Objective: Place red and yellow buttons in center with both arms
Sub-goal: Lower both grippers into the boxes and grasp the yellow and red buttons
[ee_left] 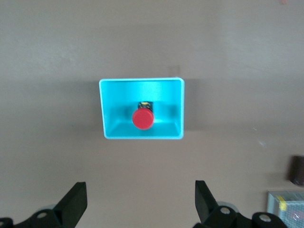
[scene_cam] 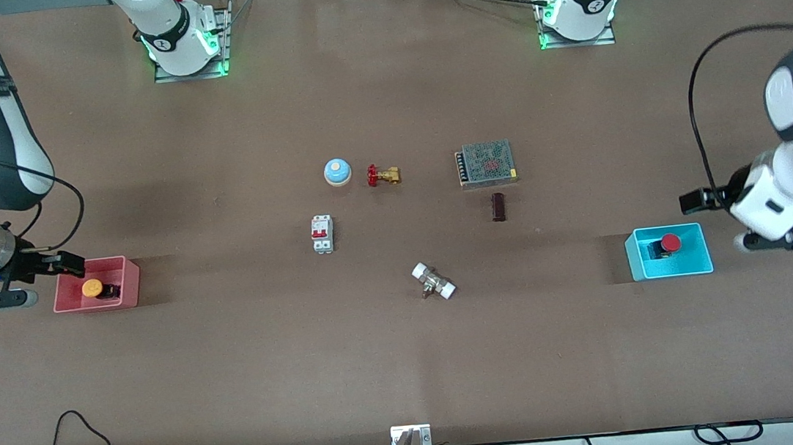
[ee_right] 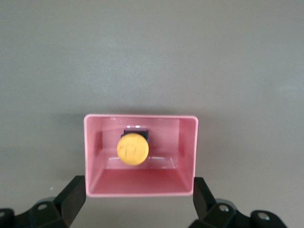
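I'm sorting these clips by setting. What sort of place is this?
Most likely a robotics lab bench. Four arms are bolted to a brown table, cables trail along its edge, and small industrial parts lie mid-table, such as a breaker and a power supply.

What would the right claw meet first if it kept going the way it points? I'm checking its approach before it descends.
Most likely the pink bin holding the yellow button: the open right claw straddles the bin's near wall, so its rim may come before the button, though depth is unclear.
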{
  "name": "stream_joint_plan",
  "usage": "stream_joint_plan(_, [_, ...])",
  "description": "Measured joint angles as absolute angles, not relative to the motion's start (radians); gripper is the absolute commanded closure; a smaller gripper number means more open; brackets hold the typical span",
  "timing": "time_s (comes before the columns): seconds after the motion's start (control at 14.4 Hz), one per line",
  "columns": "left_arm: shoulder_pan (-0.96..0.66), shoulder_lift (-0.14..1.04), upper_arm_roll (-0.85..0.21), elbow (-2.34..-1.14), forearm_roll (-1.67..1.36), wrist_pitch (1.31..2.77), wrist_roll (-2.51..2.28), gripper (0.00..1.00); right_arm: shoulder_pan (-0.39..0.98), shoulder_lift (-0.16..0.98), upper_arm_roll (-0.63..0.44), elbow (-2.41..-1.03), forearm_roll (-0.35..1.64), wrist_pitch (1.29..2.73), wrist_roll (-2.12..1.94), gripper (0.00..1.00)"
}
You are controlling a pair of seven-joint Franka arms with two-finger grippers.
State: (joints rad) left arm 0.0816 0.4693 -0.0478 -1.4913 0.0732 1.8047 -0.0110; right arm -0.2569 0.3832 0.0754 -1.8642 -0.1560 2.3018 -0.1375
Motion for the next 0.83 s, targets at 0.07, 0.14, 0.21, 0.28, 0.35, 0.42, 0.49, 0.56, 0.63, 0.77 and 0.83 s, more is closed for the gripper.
stream_joint_plan(0.07, [0.09,0.512,-0.048,-1.487,0.073,1.841,-0.011,0.0,-0.257,0.398,0.076,-1.864,-0.156,2.32,-0.142,0.0])
stream_joint_plan(0.14, [0.094,0.549,-0.048,-1.489,0.073,1.879,-0.011,0.0,-0.257,0.412,0.076,-1.864,-0.156,2.337,-0.146,0.0])
stream_joint_plan(0.21, [0.094,0.577,-0.048,-1.495,0.073,1.917,-0.011,0.0,-0.257,0.422,0.076,-1.864,-0.156,2.35,-0.149,0.0])
stream_joint_plan(0.28, [0.094,0.6,-0.049,-1.51,0.073,1.968,-0.011,0.0,-0.257,0.432,0.076,-1.864,-0.156,2.357,-0.153,0.0])
stream_joint_plan(0.35, [0.094,0.614,-0.05,-1.537,0.073,2.03,-0.011,0.0,-0.257,0.44,0.076,-1.864,-0.156,2.365,-0.155,0.0])
stream_joint_plan(0.42, [0.094,0.622,-0.05,-1.571,0.073,2.093,-0.011,0.0,-0.257,0.447,0.076,-1.864,-0.156,2.374,-0.156,0.0])
stream_joint_plan(0.49, [0.094,0.627,-0.049,-1.606,0.073,2.15,-0.011,0.0,-0.257,0.455,0.076,-1.864,-0.156,2.379,-0.157,0.0])
stream_joint_plan(0.56, [0.095,0.629,-0.049,-1.637,0.073,2.194,-0.011,0.0,-0.257,0.464,0.076,-1.864,-0.156,2.386,-0.158,0.0])
stream_joint_plan(0.63, [0.097,0.631,-0.049,-1.657,0.073,2.221,-0.011,0.0,-0.257,0.474,0.076,-1.864,-0.156,2.397,-0.158,0.0])
stream_joint_plan(0.77, [0.104,0.637,-0.049,-1.675,0.073,2.246,-0.011,0.19,-0.257,0.498,0.076,-1.864,-0.156,2.421,-0.158,0.0])
stream_joint_plan(0.83, [0.108,0.643,-0.048,-1.679,0.073,2.263,-0.01,0.28,-0.257,0.51,0.076,-1.864,-0.156,2.435,-0.159,0.0])
